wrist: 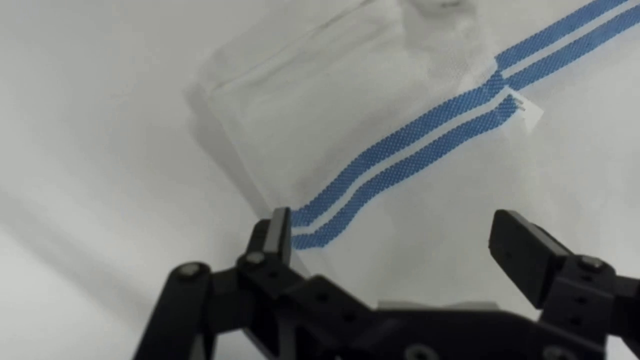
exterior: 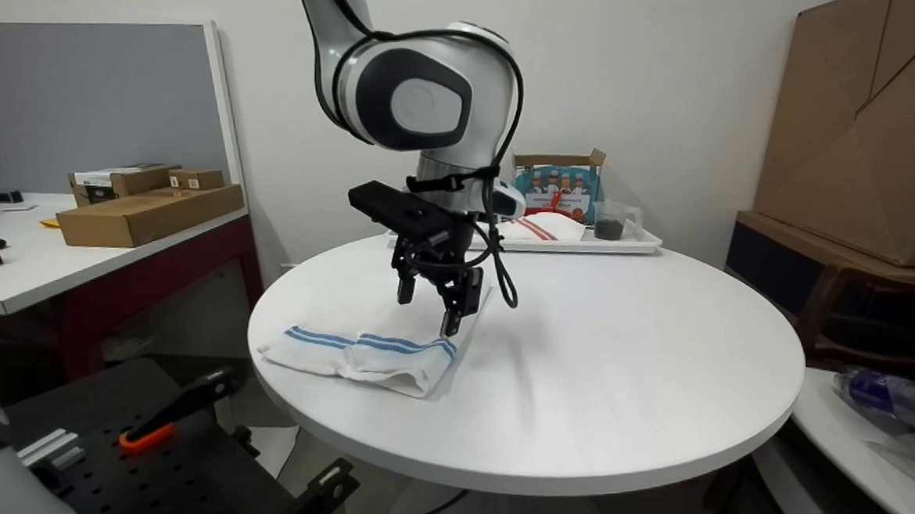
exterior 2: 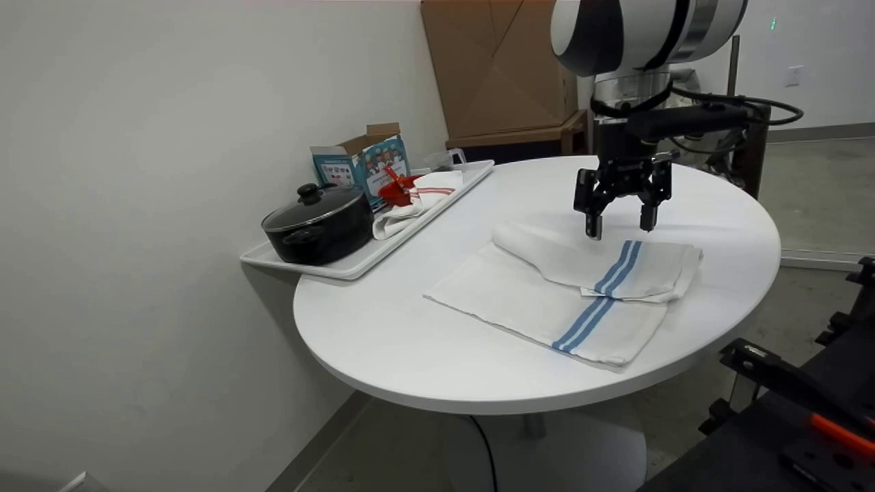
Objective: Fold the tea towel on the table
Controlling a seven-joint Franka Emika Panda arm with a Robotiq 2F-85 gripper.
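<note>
Wrist view gives us the end effector (wrist: 397, 240) across the bottom of the frame, its fingers (wrist: 530, 255) spread wide with nothing held between them. The finger at the left of the frame overlaps the ends of two blue stripes (wrist: 390, 144); whether it touches the cloth we cannot tell. The tea towel (exterior 2: 560, 301) lies on the round white counter (exterior 2: 410, 342), right of centre in an exterior view, with a flap (exterior 2: 567, 253) turned over part of a lower layer, which is left uncovered toward the lower left.

We take this to be the pause between folds: one fold laid, the next grip not yet made. Next, we think, comes choosing an edge, turning the fingers to straddle it, and descending close to the counter so they pinch without dragging. If the flap should reach the lower layer's edge, we would draw it toward the lower left; if a second fold is wanted, both layers need gripping together, or the upper may slip.
</note>
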